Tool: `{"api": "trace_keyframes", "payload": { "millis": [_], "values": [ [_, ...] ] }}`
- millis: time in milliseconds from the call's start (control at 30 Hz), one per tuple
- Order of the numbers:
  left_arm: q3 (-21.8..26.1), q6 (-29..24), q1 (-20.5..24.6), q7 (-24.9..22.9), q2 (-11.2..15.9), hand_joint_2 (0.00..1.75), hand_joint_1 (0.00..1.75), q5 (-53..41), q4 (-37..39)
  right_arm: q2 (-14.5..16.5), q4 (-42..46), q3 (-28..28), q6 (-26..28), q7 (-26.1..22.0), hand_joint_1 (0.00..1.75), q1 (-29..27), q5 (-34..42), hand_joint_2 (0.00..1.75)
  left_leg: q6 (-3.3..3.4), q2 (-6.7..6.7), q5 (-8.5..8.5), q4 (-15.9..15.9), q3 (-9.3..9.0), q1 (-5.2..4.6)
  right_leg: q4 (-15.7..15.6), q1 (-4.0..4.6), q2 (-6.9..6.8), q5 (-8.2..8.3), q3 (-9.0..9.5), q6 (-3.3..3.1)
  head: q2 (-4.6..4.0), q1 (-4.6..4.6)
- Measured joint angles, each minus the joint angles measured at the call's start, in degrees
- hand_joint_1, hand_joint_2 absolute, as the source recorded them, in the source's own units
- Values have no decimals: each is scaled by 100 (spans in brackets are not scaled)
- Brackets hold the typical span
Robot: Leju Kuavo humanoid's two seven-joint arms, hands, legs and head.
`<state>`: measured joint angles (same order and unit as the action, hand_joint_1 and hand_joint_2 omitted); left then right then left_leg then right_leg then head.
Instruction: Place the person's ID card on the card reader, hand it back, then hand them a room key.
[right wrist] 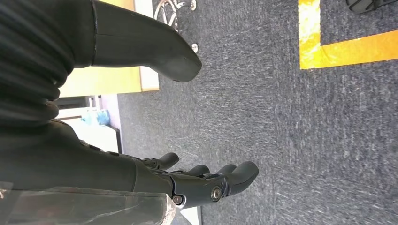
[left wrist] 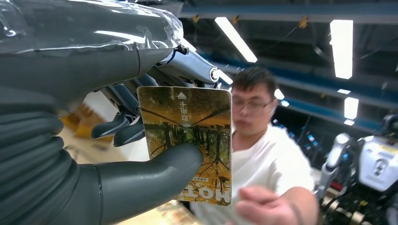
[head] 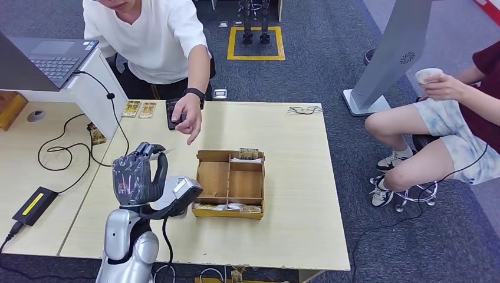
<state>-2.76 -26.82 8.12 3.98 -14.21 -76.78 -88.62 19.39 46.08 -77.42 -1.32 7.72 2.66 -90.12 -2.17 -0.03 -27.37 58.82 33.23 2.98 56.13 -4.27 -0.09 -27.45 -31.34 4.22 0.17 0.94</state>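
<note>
Our left hand [head: 137, 177] pinches a room key [left wrist: 187, 140] above the tabletop [head: 295, 147], offered toward the person's hand [head: 187, 118]; our right hand [right wrist: 187, 180] hangs released; next, we judge, comes letting go once they grasp it.

Left hand [left wrist: 94, 140]: matt grey rubbery thumb and ribbed cover, clear glossy film over its back. Card [left wrist: 190, 140] looked glossy, printed plastic. Left arm [head: 127, 244] was shiny silver metal. Table [head: 295, 177] had smooth pale wood-grain laminate; organizer box [head: 230, 184] was bare brown wood. Floor [right wrist: 305, 140] was rough grey carpet with yellow tape [right wrist: 347, 47]. Person's shirt [head: 153, 41] was white cloth.
</note>
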Motion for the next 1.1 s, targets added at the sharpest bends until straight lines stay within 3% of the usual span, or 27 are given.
{"api": "trace_keyframes", "payload": {
  "millis": [367, 600, 733, 1100],
  "values": [
    [-201, 729, 1175, -417, -230, 175, 175, 6, 272, -119, -280, 256, 91, -25, 0, -3, 0, 175, 0, 2, 0, 2, 2, 0, 0, 0, 4, 2, -4, 0, 0, 1],
    [-249, 1167, 1648, -627, -512, 175, 171, 360, 707, -234, -494, 343, 117, 31, 0, -2, 0, 175, 0, 2, 0, 3, 4, 0, 0, 0, 4, 2, -6, 0, 0, 0],
    [-311, 1318, 1809, -751, -610, 175, 0, 592, 920, -281, -564, 348, 122, 69, 0, -1, 0, 175, 0, 2, 0, 3, 5, 0, 0, 0, 4, 1, -8, 0, 0, 1],
    [-623, 1445, 1991, -907, -692, 175, 0, 832, 1431, -391, -722, 348, 121, 73, 0, 12, 0, 175, 0, 3, 0, 3, 7, 0, 0, 0, 4, 1, -9, 0, 0, 1]
  ]
}}
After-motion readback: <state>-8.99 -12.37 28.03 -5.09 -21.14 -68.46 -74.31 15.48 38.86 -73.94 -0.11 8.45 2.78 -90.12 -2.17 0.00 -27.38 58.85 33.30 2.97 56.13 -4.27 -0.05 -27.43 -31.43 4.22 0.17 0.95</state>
